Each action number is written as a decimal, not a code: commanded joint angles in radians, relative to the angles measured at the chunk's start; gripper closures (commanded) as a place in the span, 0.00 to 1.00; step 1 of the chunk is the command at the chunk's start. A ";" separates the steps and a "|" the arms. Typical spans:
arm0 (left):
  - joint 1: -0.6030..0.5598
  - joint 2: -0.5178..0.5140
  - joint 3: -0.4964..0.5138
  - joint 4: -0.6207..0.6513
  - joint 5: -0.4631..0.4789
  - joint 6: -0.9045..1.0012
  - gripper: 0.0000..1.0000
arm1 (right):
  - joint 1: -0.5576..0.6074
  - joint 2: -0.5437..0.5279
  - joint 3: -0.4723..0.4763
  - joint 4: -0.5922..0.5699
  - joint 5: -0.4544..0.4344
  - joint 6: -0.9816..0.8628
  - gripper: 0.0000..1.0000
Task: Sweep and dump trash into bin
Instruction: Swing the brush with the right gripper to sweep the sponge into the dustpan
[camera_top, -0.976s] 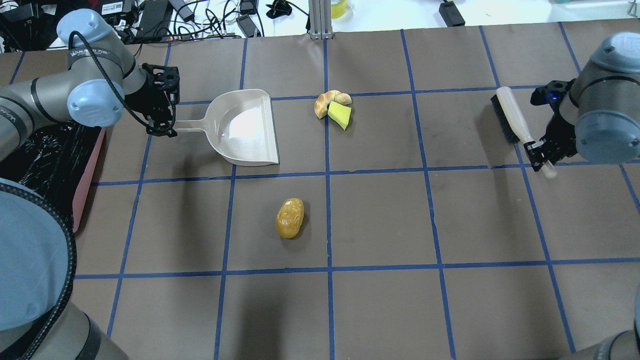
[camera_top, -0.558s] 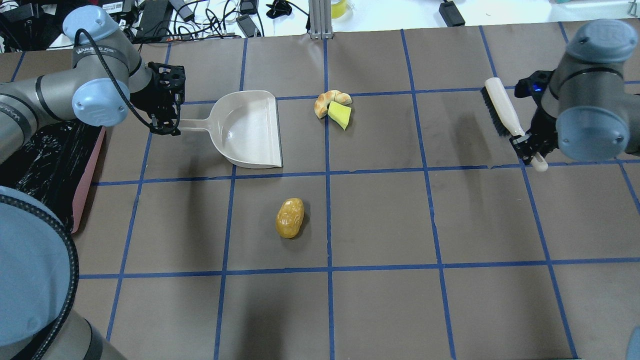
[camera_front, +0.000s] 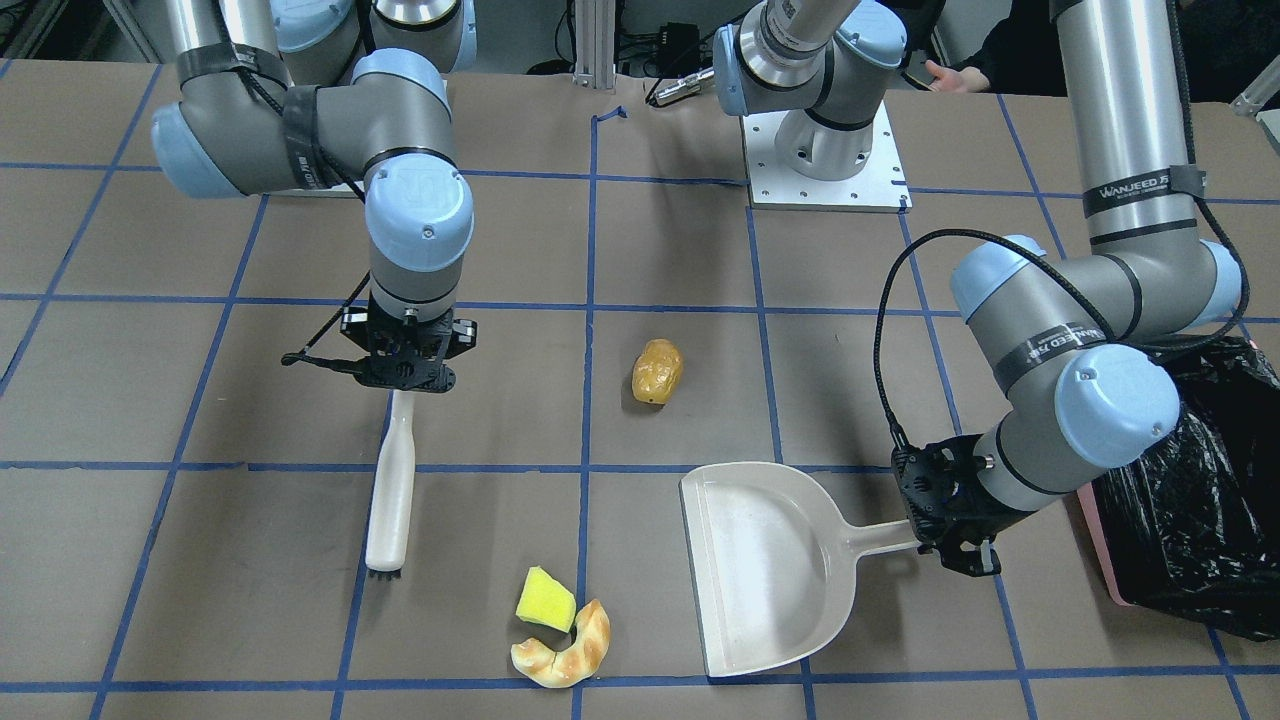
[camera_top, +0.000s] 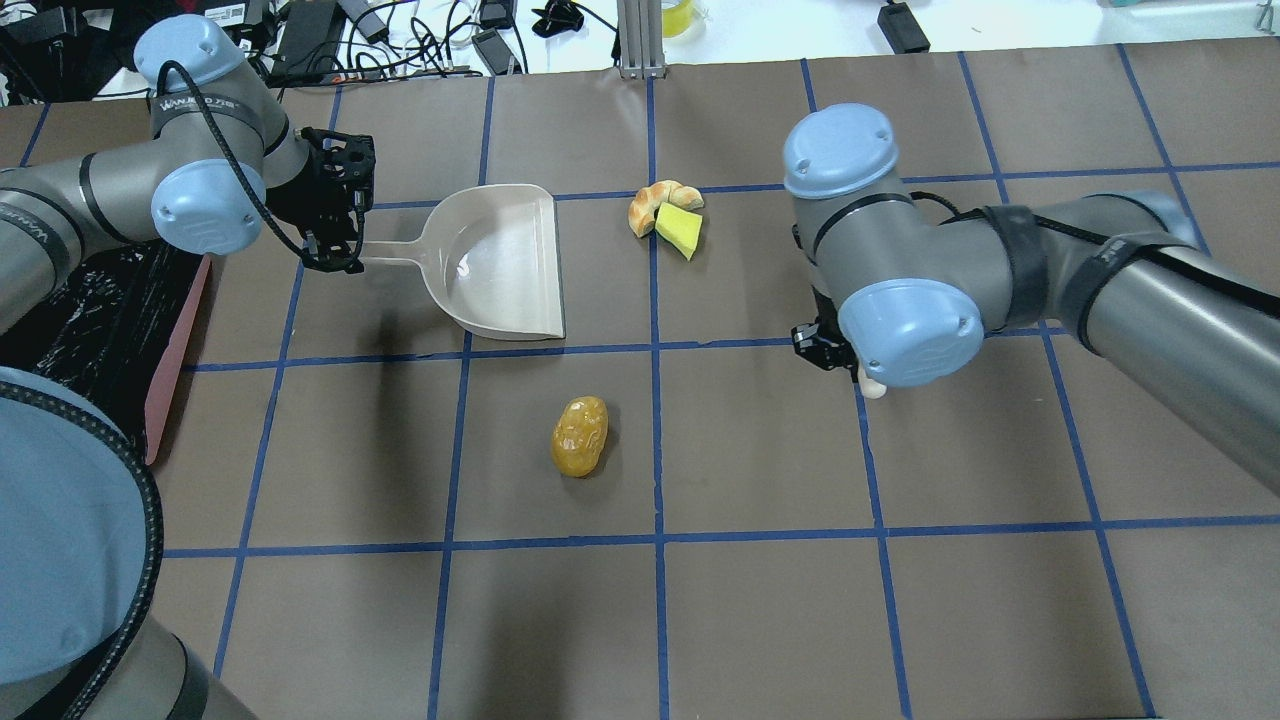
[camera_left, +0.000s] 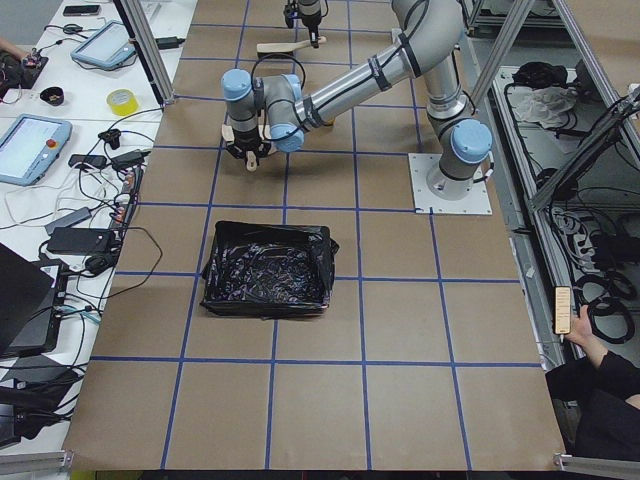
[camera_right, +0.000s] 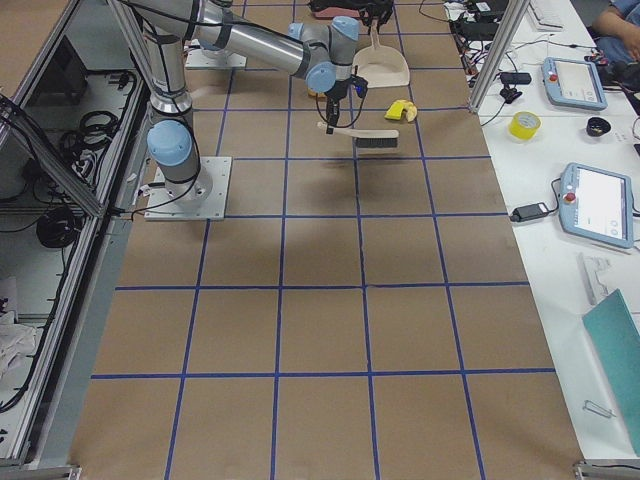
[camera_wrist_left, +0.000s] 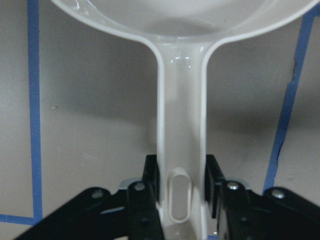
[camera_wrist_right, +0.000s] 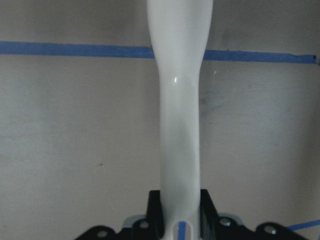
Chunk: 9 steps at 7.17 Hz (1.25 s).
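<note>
A golden-brown potato-shaped lump (camera_top: 579, 436) lies mid-table. A yellow sponge wedge (camera_top: 679, 231) touches a tan croissant piece (camera_top: 655, 200) further back. My left gripper (camera_top: 345, 262) is shut on the handle of a beige dustpan (camera_top: 495, 262), whose mouth faces the wedge and croissant. The grip shows in the left wrist view (camera_wrist_left: 181, 200). My right gripper (camera_front: 405, 385) is shut on the handle of a white brush (camera_front: 390, 490), whose bristles are near the wedge (camera_front: 545, 600). The overhead view hides most of the brush under the right arm. The pink bin (camera_top: 175, 340) with its black bag stands at the left edge.
Cables, power bricks and a tape roll (camera_top: 680, 15) lie beyond the table's far edge. An aluminium post (camera_top: 638, 40) stands at the back centre. The arms' base plate (camera_front: 825, 160) is on the robot side. Blue tape lines grid the brown tabletop.
My right arm has swung left from the table's right edge with the brush, to just right of the wedge and croissant. My left gripper has held the dustpan nearly still.
</note>
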 joint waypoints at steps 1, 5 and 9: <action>0.000 -0.001 0.000 0.001 0.000 0.001 1.00 | 0.029 0.117 -0.148 0.011 0.041 0.045 0.92; -0.002 0.001 0.000 0.001 -0.001 0.001 1.00 | 0.040 0.338 -0.418 0.099 0.050 -0.004 0.93; -0.003 0.001 0.000 -0.001 -0.001 0.003 1.00 | 0.149 0.374 -0.448 0.097 0.229 -0.008 0.93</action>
